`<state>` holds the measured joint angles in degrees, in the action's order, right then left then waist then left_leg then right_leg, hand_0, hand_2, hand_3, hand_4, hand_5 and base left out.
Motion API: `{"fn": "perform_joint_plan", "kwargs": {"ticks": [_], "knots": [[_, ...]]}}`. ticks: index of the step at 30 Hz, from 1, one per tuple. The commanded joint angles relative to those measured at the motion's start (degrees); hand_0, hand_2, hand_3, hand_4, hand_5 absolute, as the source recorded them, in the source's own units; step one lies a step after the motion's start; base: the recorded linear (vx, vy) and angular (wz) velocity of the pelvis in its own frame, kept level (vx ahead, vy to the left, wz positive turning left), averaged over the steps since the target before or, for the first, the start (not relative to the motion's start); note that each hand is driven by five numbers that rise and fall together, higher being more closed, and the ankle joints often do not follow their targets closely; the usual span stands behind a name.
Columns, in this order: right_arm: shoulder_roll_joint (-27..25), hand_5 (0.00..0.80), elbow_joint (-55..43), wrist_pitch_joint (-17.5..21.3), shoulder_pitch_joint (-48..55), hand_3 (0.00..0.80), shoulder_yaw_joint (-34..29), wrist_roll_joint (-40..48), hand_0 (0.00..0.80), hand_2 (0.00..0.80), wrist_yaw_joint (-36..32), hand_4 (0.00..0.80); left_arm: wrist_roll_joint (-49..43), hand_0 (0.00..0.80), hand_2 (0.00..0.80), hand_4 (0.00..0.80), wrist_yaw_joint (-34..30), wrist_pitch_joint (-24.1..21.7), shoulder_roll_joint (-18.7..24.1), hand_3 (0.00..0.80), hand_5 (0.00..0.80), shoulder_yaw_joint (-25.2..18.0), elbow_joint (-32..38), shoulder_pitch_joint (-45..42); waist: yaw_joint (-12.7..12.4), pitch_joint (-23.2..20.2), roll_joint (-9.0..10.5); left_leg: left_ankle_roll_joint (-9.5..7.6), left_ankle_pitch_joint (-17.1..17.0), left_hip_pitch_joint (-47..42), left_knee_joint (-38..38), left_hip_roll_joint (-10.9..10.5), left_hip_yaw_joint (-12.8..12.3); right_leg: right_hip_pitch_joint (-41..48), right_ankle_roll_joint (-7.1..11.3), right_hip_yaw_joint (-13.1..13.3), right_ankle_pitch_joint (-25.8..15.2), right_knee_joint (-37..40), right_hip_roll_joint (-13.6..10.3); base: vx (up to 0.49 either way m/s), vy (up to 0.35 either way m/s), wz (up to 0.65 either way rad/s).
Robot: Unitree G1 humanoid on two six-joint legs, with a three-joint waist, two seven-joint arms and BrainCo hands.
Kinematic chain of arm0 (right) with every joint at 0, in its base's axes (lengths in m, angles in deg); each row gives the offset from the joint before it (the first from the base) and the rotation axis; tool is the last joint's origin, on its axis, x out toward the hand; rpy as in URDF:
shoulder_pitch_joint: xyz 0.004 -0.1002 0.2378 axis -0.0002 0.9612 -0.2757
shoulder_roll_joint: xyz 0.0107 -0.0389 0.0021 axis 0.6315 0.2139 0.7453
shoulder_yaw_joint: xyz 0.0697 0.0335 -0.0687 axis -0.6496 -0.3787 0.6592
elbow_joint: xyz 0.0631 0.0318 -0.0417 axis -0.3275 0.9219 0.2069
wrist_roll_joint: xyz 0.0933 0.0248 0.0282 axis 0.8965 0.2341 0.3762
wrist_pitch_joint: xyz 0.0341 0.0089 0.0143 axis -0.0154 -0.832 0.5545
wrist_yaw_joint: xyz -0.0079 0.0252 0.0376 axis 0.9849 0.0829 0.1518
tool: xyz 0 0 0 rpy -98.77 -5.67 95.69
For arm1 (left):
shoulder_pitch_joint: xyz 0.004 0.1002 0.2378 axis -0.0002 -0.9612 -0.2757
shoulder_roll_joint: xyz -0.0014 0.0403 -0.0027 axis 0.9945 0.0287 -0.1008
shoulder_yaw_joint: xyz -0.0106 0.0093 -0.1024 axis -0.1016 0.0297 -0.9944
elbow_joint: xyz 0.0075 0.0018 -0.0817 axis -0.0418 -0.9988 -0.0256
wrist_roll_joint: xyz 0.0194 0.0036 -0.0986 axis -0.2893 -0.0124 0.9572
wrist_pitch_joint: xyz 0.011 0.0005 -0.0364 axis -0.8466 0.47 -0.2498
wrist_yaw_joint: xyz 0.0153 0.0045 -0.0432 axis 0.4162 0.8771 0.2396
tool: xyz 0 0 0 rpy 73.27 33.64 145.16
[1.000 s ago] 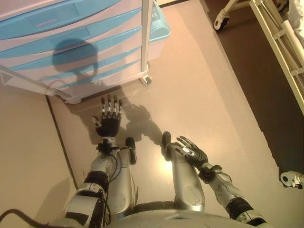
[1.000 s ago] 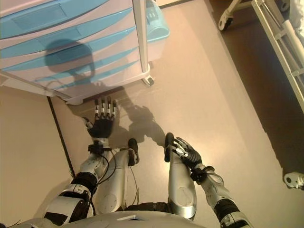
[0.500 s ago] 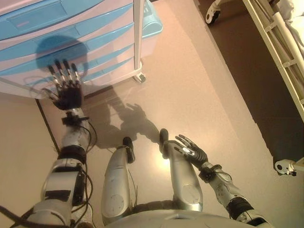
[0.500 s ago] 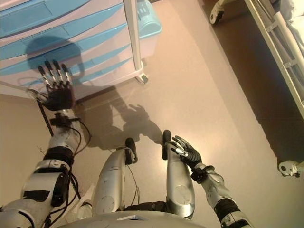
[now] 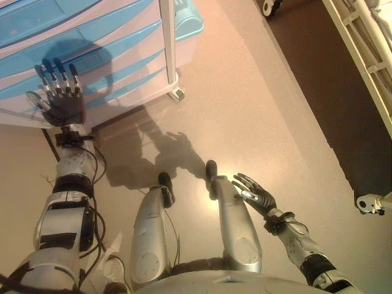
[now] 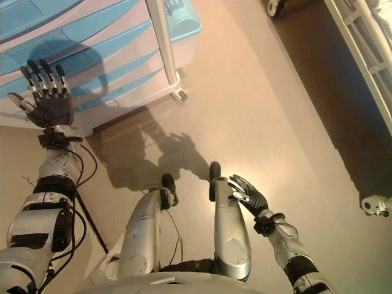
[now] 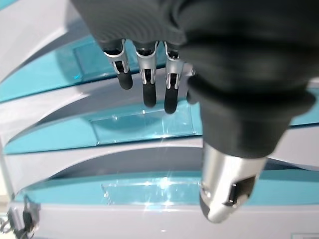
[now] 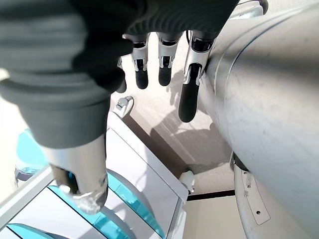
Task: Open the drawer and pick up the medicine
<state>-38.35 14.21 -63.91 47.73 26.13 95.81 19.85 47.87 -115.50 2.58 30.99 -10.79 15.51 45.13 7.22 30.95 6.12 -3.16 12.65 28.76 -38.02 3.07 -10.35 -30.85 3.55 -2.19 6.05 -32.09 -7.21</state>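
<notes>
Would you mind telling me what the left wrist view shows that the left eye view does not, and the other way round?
Only the left wrist view shows the drawer fronts close up: clear blue panels stacked between white ledges, all shut, with the left hand's fingers straight and short of them. Of the two, only the left eye view shows the right hand open low by the leg, the bed frame and the floor. Both show the left hand raised before the drawer cabinet; no medicine shows.

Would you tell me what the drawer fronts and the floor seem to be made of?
Drawer fronts: likely glossy translucent blue plastic, judging by the sparkling highlights and see-through tint. Floor: seemingly smooth beige vinyl or linoleum with a mild sheen, seamless and softly reflecting light; uncertain.
</notes>
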Motion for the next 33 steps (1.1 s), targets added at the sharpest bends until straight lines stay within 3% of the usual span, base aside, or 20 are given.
{"fn": "perform_joint_plan", "kwargs": {"ticks": [1,21,33], "knots": [[-1.3,0.0,1.9,-1.9,6.4,0.0,4.8,-0.5,0.0,0.0,-0.7,0.0,0.4,0.0,0.0,0.0,-1.8,1.5,3.0,0.0,0.0,0.3,-0.5,3.3,0.3,-1.2,-2.7,-0.29,2.1,0.3,4.6,-2.3,-0.6,-0.1,-0.14,-1.0,3.3,-1.2,0.8,0.0,0.0,0.0],[1.1,0.0,0.2,-3.7,4.7,0.0,6.8,0.0,0.0,0.0,0.9,0.0,-1.4,0.0,0.0,0.0,-4.4,6.4,-7.0,0.0,0.0,2.5,-2.9,-2.9,-0.6,-1.2,-0.94,-0.39,1.1,-0.8,7.5,-2.6,-0.3,0.2,1.18,-2.1,1.2,-0.5,2.0,-0.012,-0.018,0.02],[0.7,0.0,-0.1,-4.3,4.6,0.0,7.2,-0.2,0.0,0.0,1.3,0.0,0.4,0.0,0.0,0.0,-3.7,4.8,-4.8,0.0,0.0,0.2,-4.4,-0.7,-0.3,-1.2,-0.65,-0.74,1.6,-0.7,6.9,-2.4,-0.4,-0.9,1.75,-1.8,0.5,-2.0,2.1,0.004,0.009,0.01]]}}
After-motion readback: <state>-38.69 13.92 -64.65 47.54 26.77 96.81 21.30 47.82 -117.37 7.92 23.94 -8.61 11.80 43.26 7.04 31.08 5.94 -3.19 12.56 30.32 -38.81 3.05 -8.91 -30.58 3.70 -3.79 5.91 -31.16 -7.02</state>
